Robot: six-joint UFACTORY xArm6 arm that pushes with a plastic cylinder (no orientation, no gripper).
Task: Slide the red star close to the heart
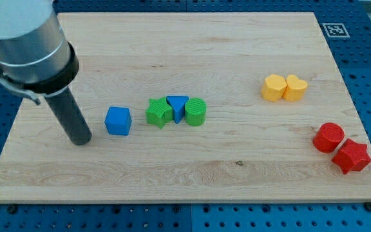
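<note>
The red star lies near the view's bottom right of the wooden board, touching a red cylinder up and to its left. The yellow heart sits further up at the right, touching a yellow hexagon-like block on its left. My tip rests on the board at the view's left, just left of a blue cube and far from the red star.
A green star, a blue triangle and a green cylinder stand packed together in a row at the board's middle. A tag marker lies beyond the board's top right corner.
</note>
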